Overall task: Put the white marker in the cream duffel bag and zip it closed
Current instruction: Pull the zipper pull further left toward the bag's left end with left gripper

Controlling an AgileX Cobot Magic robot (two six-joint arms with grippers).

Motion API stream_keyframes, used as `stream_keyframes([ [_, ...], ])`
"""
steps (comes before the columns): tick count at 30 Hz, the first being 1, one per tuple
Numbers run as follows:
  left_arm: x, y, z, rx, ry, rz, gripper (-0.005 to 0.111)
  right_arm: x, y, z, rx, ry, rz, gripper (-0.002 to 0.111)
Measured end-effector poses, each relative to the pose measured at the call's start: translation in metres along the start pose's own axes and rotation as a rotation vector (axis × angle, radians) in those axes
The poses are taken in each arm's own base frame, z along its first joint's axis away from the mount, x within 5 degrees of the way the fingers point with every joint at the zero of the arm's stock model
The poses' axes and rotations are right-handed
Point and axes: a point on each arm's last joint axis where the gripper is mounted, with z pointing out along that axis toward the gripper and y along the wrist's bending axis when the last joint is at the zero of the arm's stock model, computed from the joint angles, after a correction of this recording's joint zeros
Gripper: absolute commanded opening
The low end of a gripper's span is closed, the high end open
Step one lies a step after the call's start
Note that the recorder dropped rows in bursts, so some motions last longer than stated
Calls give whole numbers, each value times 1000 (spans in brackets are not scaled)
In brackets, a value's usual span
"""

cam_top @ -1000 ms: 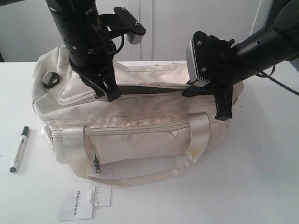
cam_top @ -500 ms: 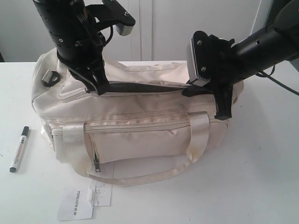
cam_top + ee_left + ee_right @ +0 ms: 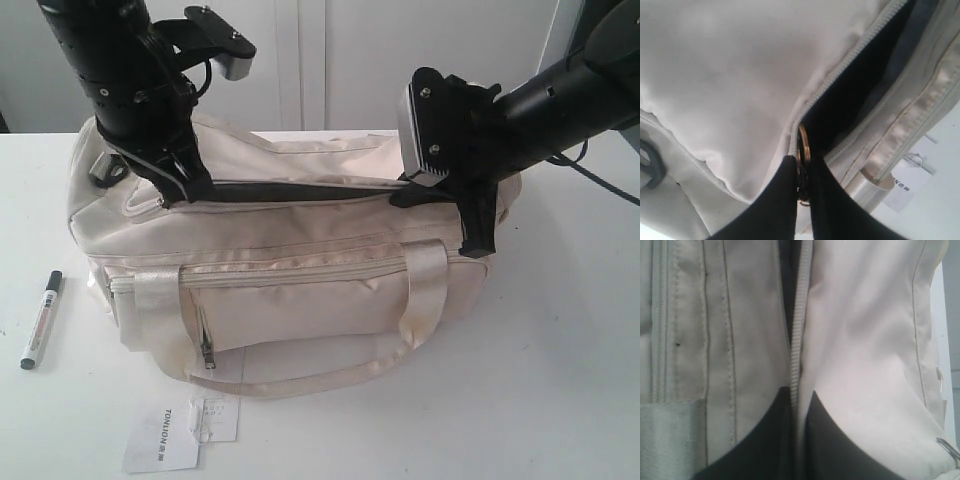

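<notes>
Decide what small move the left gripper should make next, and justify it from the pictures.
Probably move the left gripper further left to keep pulling the zip ring. The cream duffel bag already gapes along its top, black lining showing, while the right gripper pinches its far end; the white marker lies on the table beside it, ungrabbed.

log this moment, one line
left gripper: shut on zipper pull | right gripper: shut on cream duffel bag | zip: partly open | white marker: on table
</notes>
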Motion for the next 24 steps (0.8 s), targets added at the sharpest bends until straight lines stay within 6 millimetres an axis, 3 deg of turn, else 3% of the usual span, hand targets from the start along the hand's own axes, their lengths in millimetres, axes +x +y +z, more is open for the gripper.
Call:
stream_keyframes([
  [18,3,3,-5,-16,-8,-4,0,0,0,0,3,1,0,0],
  [24,9,8,-17,-42,-28,-18,0,0,-1,0,7,3,0,0],
])
